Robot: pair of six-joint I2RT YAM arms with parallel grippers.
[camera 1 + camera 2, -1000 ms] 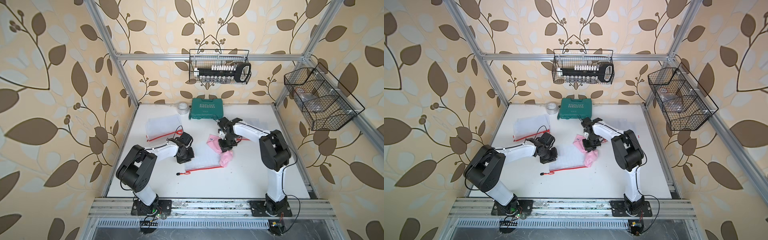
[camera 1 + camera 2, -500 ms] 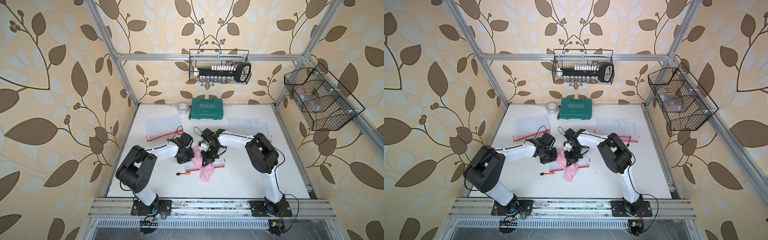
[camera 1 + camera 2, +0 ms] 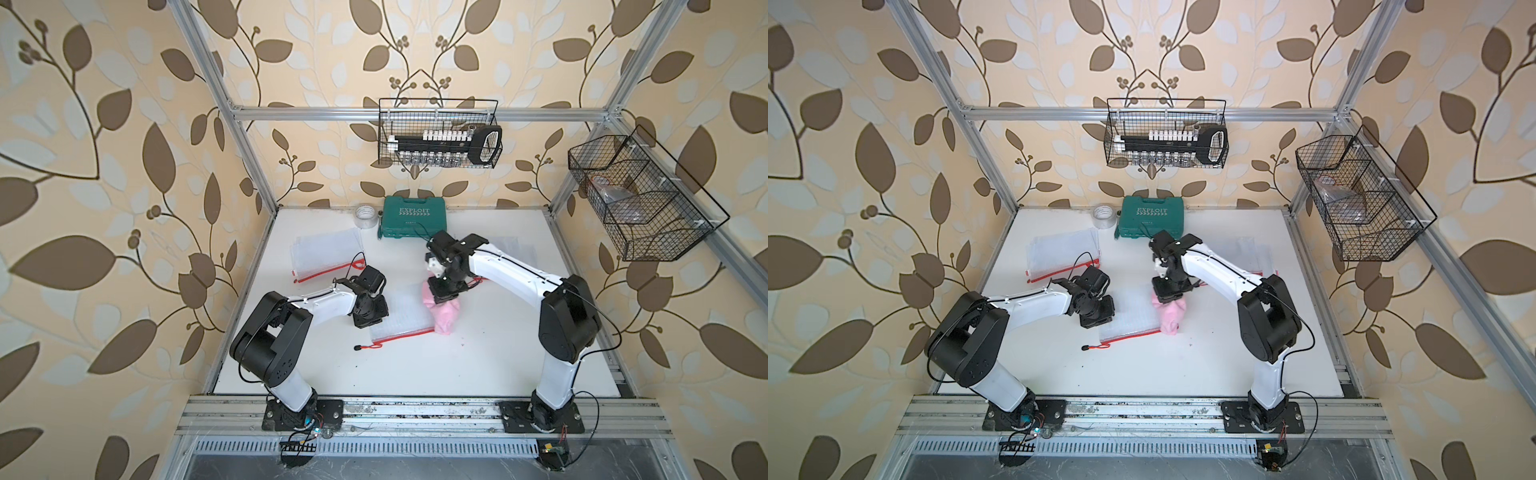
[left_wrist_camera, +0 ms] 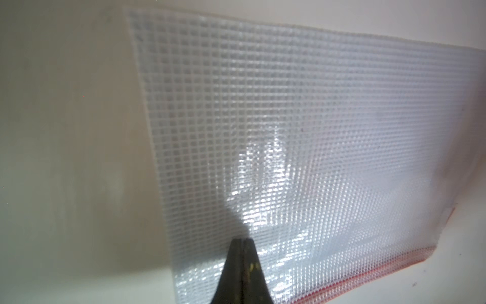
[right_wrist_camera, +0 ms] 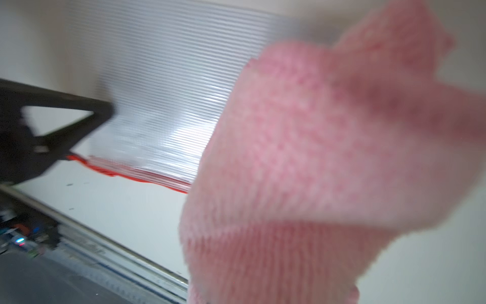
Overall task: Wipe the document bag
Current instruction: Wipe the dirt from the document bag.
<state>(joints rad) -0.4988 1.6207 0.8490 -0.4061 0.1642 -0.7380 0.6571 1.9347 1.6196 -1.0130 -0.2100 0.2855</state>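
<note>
**A:** The left gripper (image 4: 242, 240) is clenched with nothing between its tips. It presses them down on the document bag (image 4: 302, 136), just inside the bag's left edge. The bag lies flat about the middle of the table (image 3: 478, 365), with its red zip (image 3: 403, 336) facing the near edge.

**B:** How will it handle?

**A:** I'd judge it light, thin and floppy, with a slick gridded skin, so it would slide under a wipe unless pinned. The zip edge looks the stiffest place to take hold. Pressing a corner flat would serve too.

**B:** And the right gripper (image 3: 444, 296)?

**A:** It is clamped on a pink cloth (image 3: 446, 316), which drapes over the bag's right edge onto the table.

**B:** What has changed?

**A:** Half a second ago the cloth was over the bag's left part, right beside the left gripper. It has swept back to the right edge. The left gripper has not moved, nor has the bag.

**B:** Farther back?

**A:** Another bag (image 3: 328, 257) lies toward the far left corner, and a green case (image 3: 413, 216) sits at the far edge.
</note>
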